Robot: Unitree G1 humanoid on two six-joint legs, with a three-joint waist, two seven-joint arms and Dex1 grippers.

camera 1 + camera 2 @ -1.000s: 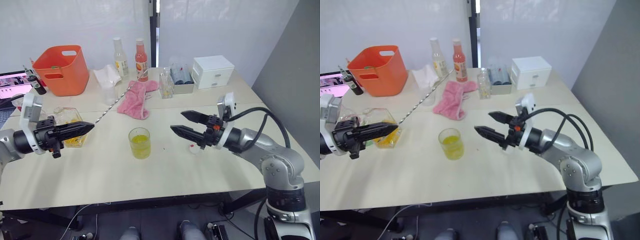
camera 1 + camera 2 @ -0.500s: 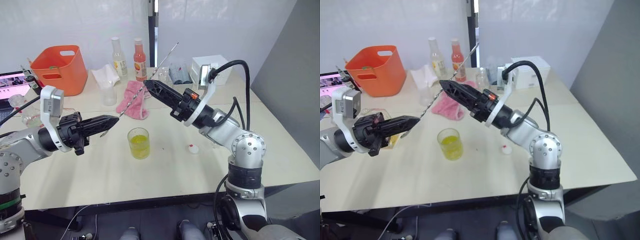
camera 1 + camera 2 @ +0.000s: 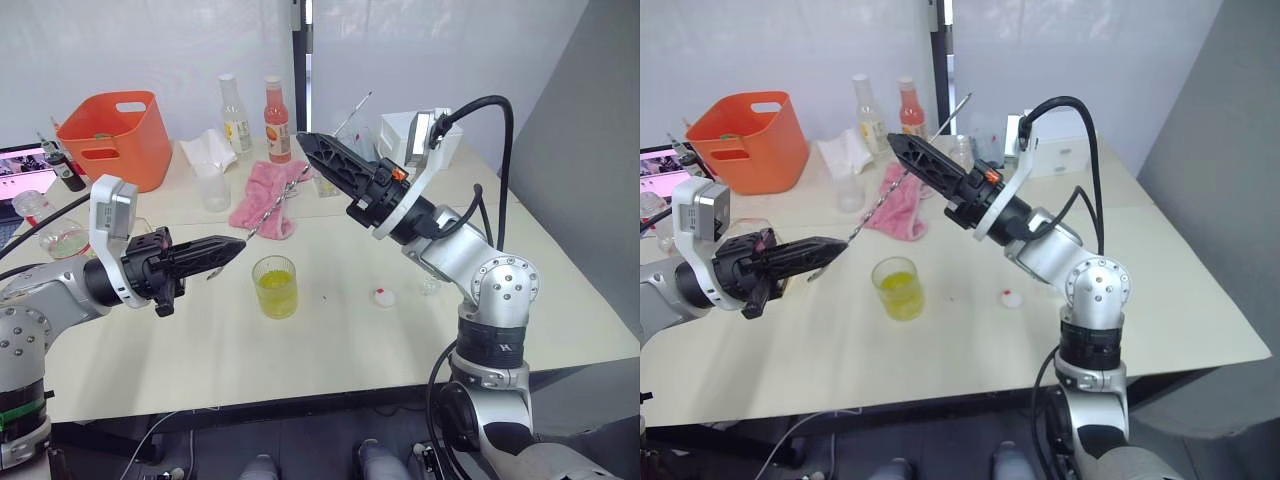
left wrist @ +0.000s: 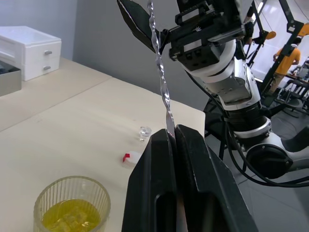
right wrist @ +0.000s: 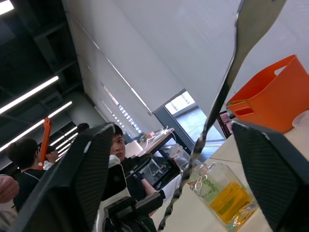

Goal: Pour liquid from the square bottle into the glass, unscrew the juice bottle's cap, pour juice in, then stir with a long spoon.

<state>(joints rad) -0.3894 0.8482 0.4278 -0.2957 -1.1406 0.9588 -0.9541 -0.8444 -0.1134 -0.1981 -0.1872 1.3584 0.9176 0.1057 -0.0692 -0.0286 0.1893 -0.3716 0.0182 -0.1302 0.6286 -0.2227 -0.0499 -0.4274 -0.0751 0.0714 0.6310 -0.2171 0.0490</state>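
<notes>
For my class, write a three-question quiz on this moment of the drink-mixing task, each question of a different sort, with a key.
1. True or false: the left gripper is shut on the long spoon.
2. Multiple choice: the cap lies A) on the juice bottle, B) on the table to the right of the glass, C) in the orange basket.
3. Fill in: the right gripper has its fingers ____ around the spoon's stem.

Key: 1 true; 2 B; 3 open, with the stem passing between them.

No readable text anywhere (bottle labels [image 3: 238, 128] too small to make out).
</notes>
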